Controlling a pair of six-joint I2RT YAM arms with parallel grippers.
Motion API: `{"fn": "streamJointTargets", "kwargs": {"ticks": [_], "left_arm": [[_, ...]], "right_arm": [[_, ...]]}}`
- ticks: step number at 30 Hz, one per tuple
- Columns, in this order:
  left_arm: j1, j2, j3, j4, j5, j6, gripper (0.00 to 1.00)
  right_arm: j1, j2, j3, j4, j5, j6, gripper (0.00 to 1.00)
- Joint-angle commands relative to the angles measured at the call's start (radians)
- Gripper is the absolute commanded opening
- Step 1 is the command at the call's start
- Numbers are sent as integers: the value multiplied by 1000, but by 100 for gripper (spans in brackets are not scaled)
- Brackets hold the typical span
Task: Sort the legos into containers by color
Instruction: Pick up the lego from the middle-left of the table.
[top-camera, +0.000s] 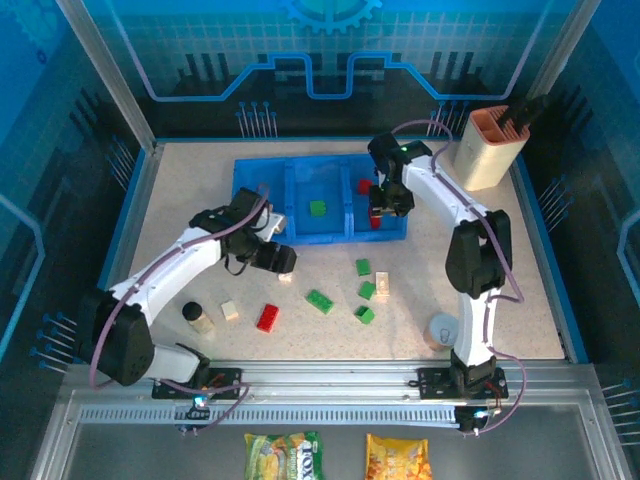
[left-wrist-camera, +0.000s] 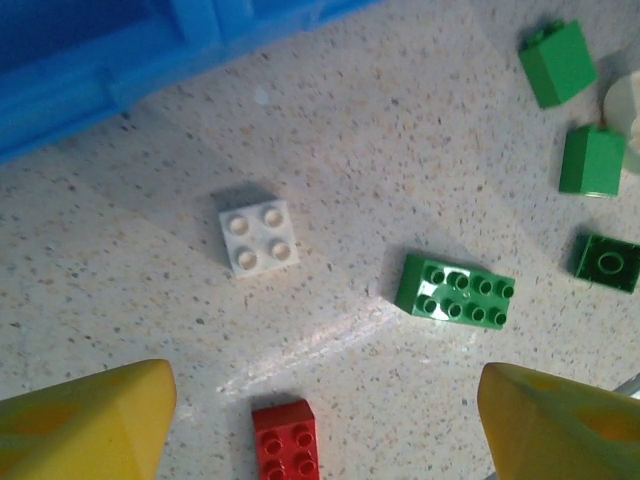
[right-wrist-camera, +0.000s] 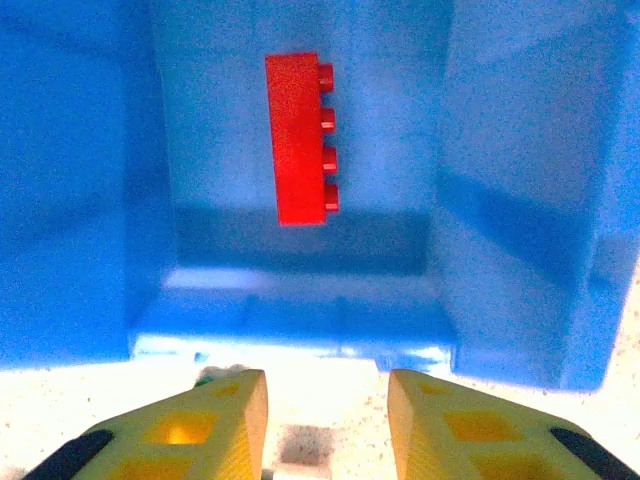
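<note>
The blue tray holds a green brick in its middle container and two red bricks in its right one. Loose on the table lie green bricks, a green oblong, cream bricks and a red brick. My left gripper hangs wide open above the table, the red brick low between its fingers. My right gripper hovers at the right container's near wall, jaws a little apart and empty.
A black-capped bottle stands near the left arm. A grey cup sits by the right arm's base. A tall beige holder stands at the back right. Blue walls rim the table.
</note>
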Motion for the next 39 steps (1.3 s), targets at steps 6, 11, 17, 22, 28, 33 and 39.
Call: {"fn": "streamJointTargets", "kwargs": {"ticks": [6, 11, 17, 22, 28, 33, 39], "left_arm": [[-198, 108, 97, -81, -91, -98, 79], [-292, 178, 127, -76, -142, -112, 78], [-377, 254, 157, -65, -208, -113, 82], [-431, 316, 182, -64, -274, -112, 86], [-476, 383, 209, -61, -301, -101, 89], [-494, 430, 221, -48, -305, -113, 91], [-504, 480, 220, -27, -319, -115, 95]], "right_arm": [[-24, -194, -181, 77, -30, 40, 38], [-61, -279, -256, 92, -38, 40, 38], [-93, -339, -303, 94, -43, 34, 38], [-107, -374, -327, 89, -42, 32, 38], [-112, -392, -338, 81, -43, 31, 38], [-112, -392, -334, 74, -41, 28, 38], [-113, -393, -329, 67, -39, 25, 38]]}}
